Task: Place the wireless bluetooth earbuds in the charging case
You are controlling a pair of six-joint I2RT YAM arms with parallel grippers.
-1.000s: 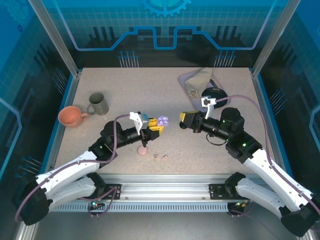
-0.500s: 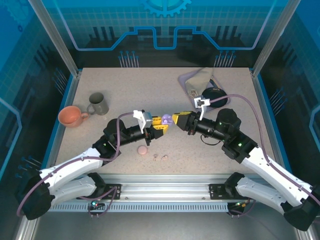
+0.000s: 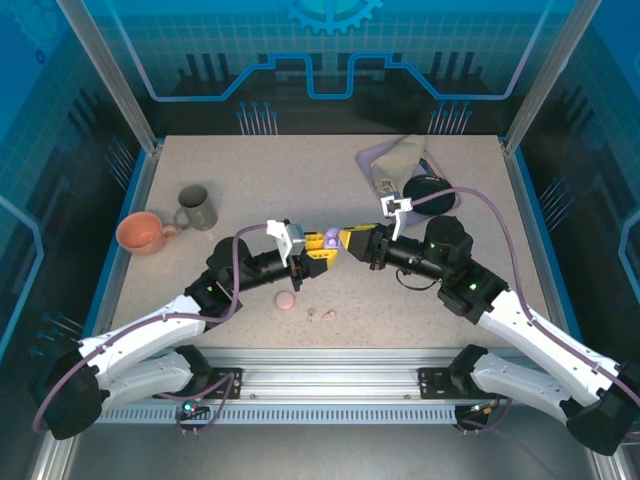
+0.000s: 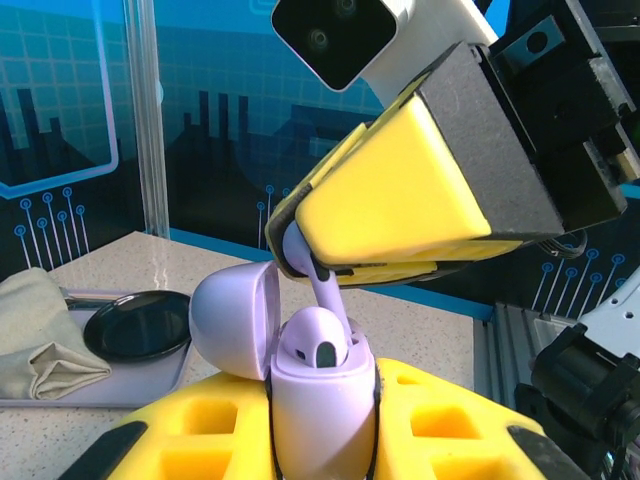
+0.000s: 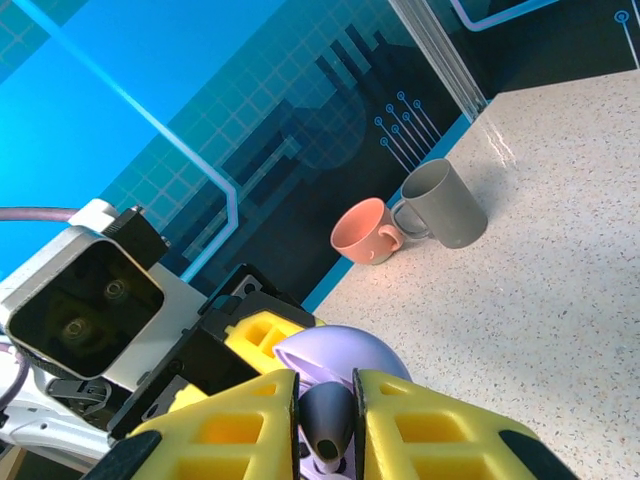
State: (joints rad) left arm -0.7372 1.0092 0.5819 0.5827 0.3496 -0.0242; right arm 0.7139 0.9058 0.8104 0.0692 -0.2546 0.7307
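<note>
My left gripper (image 3: pixel 318 247) is shut on the lavender charging case (image 4: pixel 322 400), held upright with its lid (image 4: pixel 235 318) swung open to the left. One lavender earbud (image 4: pixel 318 345) sits in the case. My right gripper (image 3: pixel 345 238) is shut on the second lavender earbud (image 5: pixel 327 415). That earbud's stem (image 4: pixel 330 295) reaches down into the case beside the seated one. Two pale pink earbuds (image 3: pixel 322 314) lie on the table in front of the grippers. The black earbuds are out of view.
A closed pink round case (image 3: pixel 286 300) lies beside the pink earbuds. An orange cup (image 3: pixel 143 232) and a grey mug (image 3: pixel 197 208) stand at the left. At the back right a tray (image 3: pixel 372 156) carries a beige cloth (image 3: pixel 400 160) and a black round dish (image 3: pixel 430 190).
The right gripper has moved left with its earbud until it meets the case. The left gripper moved the case slightly to the right, then held still.
</note>
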